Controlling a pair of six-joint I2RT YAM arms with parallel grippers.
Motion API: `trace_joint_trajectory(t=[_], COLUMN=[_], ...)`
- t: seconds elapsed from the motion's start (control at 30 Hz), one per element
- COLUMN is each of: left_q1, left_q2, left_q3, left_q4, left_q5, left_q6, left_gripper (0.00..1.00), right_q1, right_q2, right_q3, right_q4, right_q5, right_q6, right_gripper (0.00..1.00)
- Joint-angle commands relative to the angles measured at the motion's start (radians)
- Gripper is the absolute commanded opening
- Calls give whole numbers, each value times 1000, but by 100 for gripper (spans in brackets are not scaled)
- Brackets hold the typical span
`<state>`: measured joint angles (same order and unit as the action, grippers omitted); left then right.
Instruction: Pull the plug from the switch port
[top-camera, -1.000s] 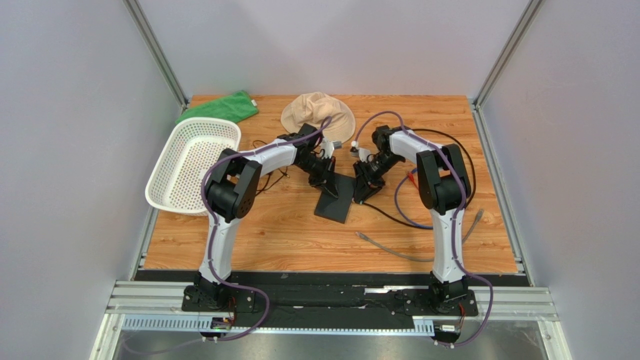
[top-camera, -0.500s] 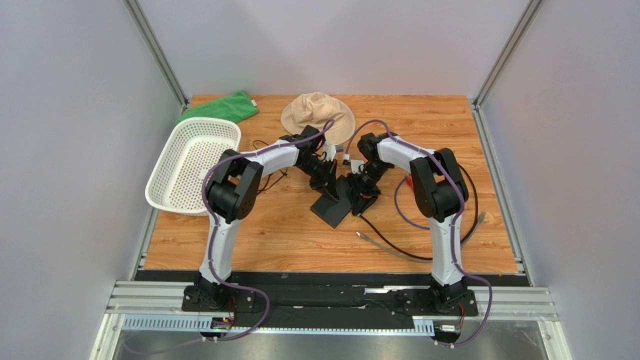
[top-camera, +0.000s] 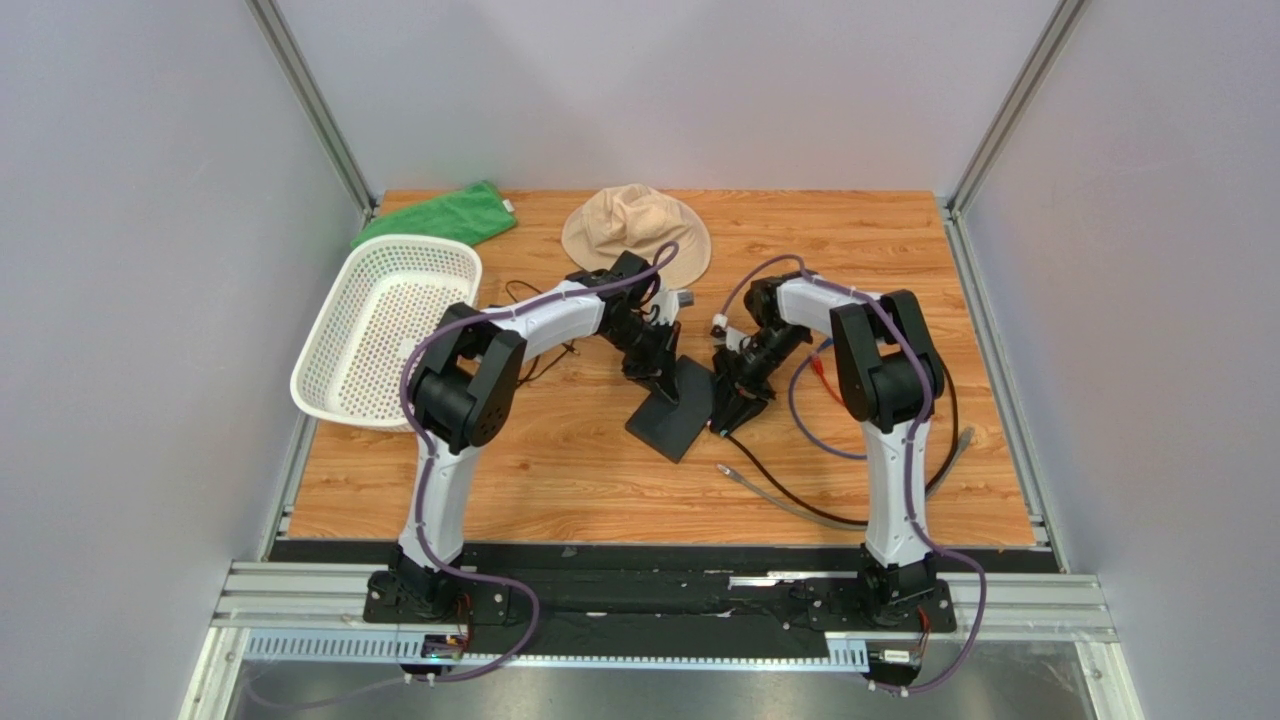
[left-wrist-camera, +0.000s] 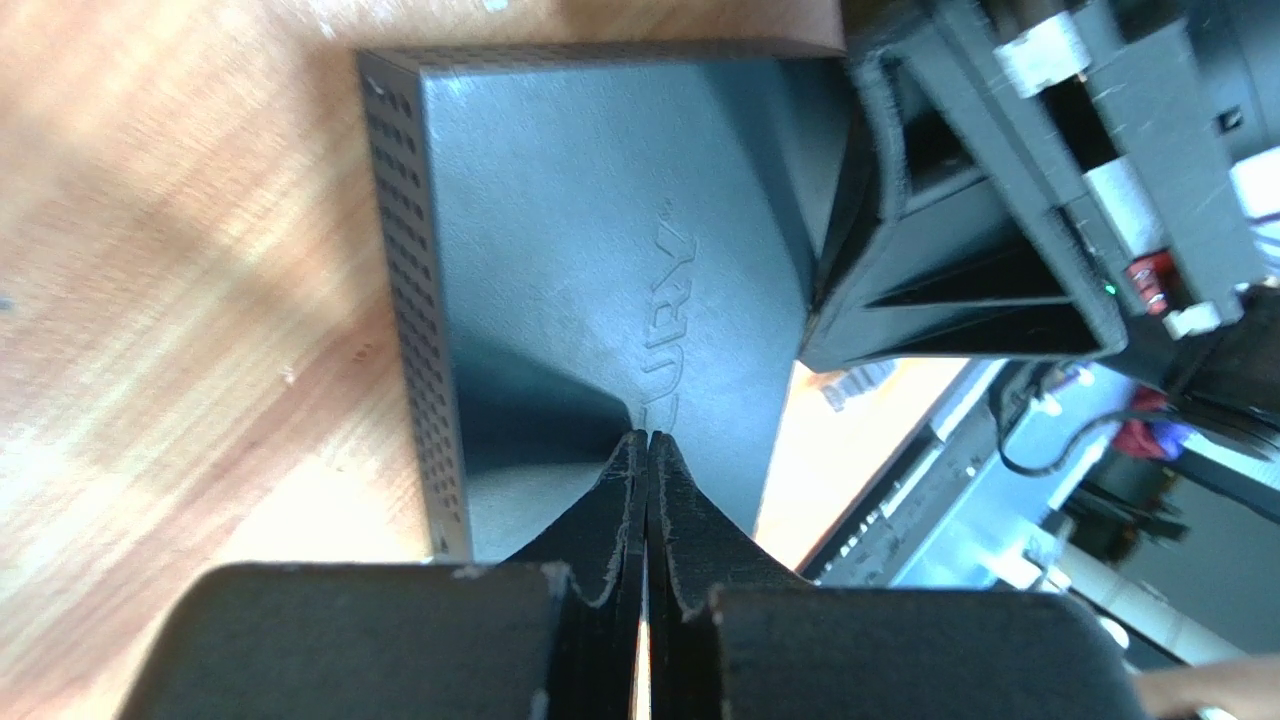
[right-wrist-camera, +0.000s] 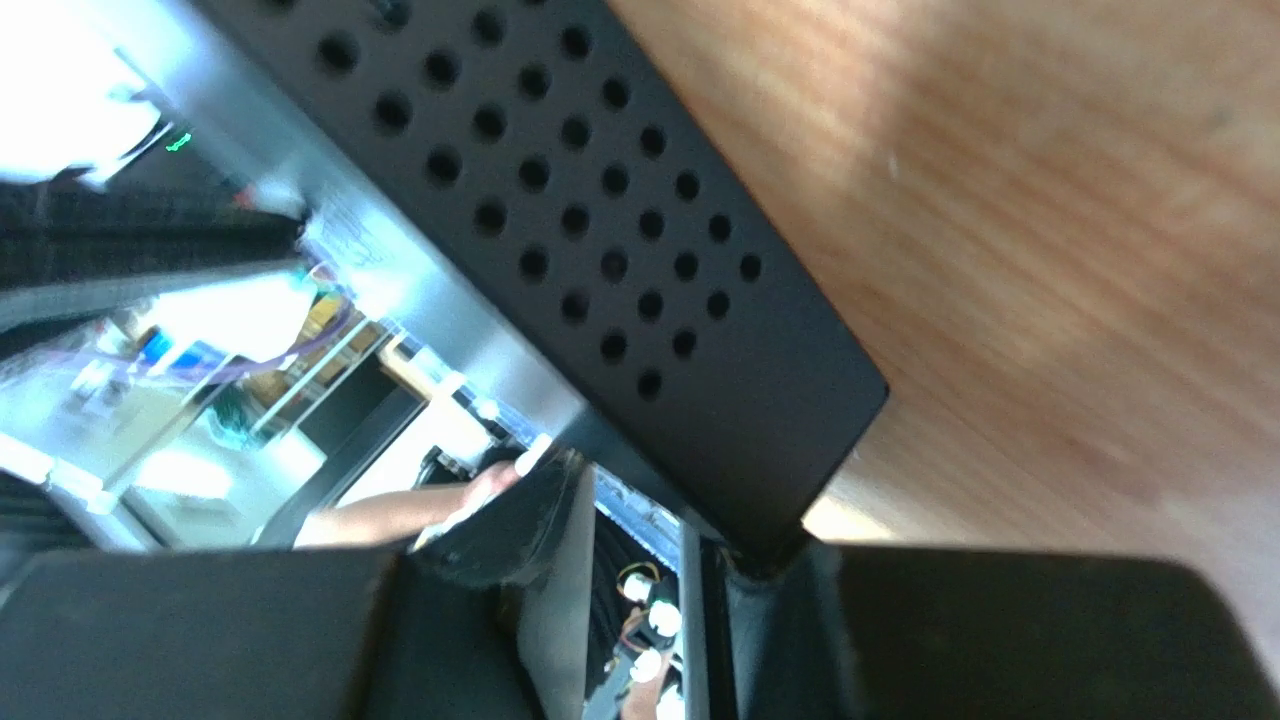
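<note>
The switch (top-camera: 670, 423), a thin black box, lies mid-table; its lettered top (left-wrist-camera: 601, 255) and perforated side (right-wrist-camera: 571, 195) fill the wrist views. My left gripper (top-camera: 663, 375) is shut, its tips (left-wrist-camera: 648, 438) pressed on the switch's top. At the switch's right edge, my right gripper (top-camera: 732, 405) has its jaws partly apart with a black cable's end between them. The switch's corner rests against its right finger (right-wrist-camera: 842, 615). A cable's plug end (top-camera: 726, 473) lies loose on the wood, apart from the switch. The port edge is hidden.
A white perforated basket (top-camera: 383, 323) sits at the left, with a green cloth (top-camera: 443, 215) and a tan hat (top-camera: 639, 225) at the back. Black cables loop around the right arm (top-camera: 939, 375). Another cable end lies near the right edge (top-camera: 956, 438).
My right gripper swung in toward the switch, then slid nearer along its right edge. The switch turned slightly and the cables were dragged along. The left gripper stayed shut on top.
</note>
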<state>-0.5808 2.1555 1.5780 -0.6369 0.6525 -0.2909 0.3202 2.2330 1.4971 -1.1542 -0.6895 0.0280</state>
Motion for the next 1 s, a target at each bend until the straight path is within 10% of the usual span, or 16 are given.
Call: trace_joint_trajectory(t=[0.0, 0.27, 0.53, 0.8, 0.97], left_q1=[6, -10, -27, -42, -53], left_q2=[20, 30, 17, -139, -249], left_q3=[-21, -1, -22, -81, -84], left_q4=[0, -29, -35, -18, -24], left_q5=[-280, -320, -364, -401, -409], left_q6=[55, 72, 84, 117, 157], left_gripper=[0, 0, 0, 0, 0], right_q1=[-21, -18, 6, -7, 28], right_q2=[178, 166, 77, 99, 167], right_q3=[-179, -195, -186, -117, 214], right_q4=[-146, -193, -246, -250, -280], right_q5=[193, 199, 613, 590, 809], right_q6=[46, 70, 292, 153, -89], right_gripper=[0, 0, 0, 0, 0])
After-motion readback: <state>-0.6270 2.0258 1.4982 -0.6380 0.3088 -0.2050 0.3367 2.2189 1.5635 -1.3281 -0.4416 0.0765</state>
